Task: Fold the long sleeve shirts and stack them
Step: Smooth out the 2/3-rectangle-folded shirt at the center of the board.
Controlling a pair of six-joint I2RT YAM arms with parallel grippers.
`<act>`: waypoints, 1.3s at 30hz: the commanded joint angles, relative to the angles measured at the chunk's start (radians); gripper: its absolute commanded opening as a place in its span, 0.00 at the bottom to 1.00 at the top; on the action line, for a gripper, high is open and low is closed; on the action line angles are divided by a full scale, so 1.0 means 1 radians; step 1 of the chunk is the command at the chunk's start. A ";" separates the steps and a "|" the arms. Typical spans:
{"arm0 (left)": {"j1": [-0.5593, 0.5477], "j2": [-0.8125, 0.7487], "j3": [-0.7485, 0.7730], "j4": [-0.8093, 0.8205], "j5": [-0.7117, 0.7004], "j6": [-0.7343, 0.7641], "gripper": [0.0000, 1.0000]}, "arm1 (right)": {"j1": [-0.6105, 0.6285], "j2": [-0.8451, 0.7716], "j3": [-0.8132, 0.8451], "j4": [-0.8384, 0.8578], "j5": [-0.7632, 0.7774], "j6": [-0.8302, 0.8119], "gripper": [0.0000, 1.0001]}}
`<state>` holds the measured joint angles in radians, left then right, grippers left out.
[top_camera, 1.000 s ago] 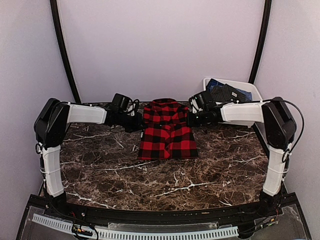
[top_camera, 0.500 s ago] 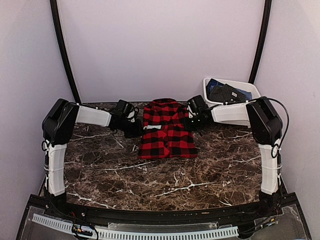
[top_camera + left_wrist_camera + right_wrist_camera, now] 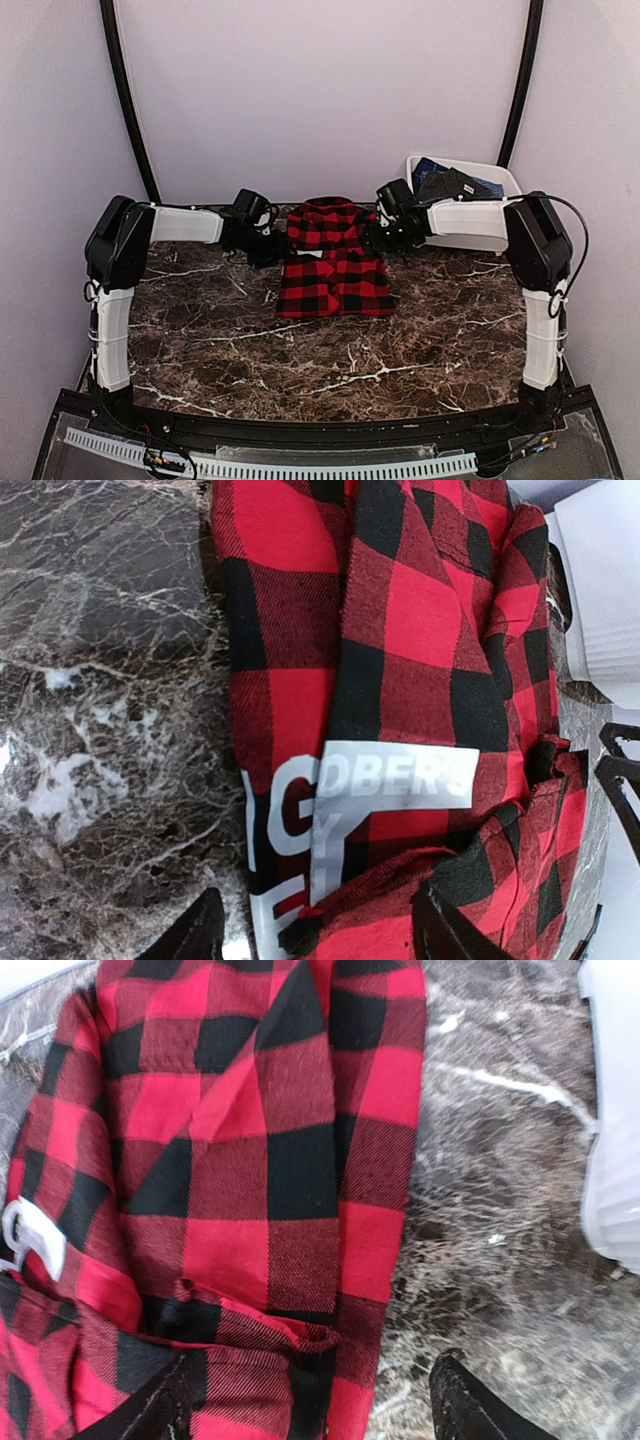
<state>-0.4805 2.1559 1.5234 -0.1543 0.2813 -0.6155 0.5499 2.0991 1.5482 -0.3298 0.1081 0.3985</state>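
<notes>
At the left and right edges of the flannel shirt (image 3: 335, 275), your left gripper (image 3: 315, 930) and right gripper (image 3: 310, 1400) stand spread, clasping nothing. The fold looks laid, so grip the shirt again next.

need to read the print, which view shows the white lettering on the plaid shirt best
Left wrist view: the white lettering on the plaid shirt is large and partly legible. Top external shows the lettering as a thin strip; right wrist catches only a sliver at its left edge.

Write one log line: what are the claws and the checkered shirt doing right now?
red-black shirt: folded on table | left claw: open, at shirt's left edge | right claw: open, at shirt's right edge
</notes>
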 commanded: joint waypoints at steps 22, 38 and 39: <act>-0.154 -0.274 -0.086 -0.045 0.031 -0.003 0.46 | 0.135 -0.290 -0.129 -0.039 -0.018 0.072 0.70; -0.242 -0.091 -0.208 0.184 0.183 -0.144 0.32 | 0.196 -0.257 -0.383 0.103 -0.131 0.184 0.53; -0.242 -0.080 -0.211 0.182 0.184 -0.145 0.31 | 0.198 -0.257 -0.395 0.103 -0.129 0.185 0.53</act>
<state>-0.7227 2.0605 1.3445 -0.0273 0.4301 -0.7296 0.7326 1.8313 1.1961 -0.2832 0.0071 0.5522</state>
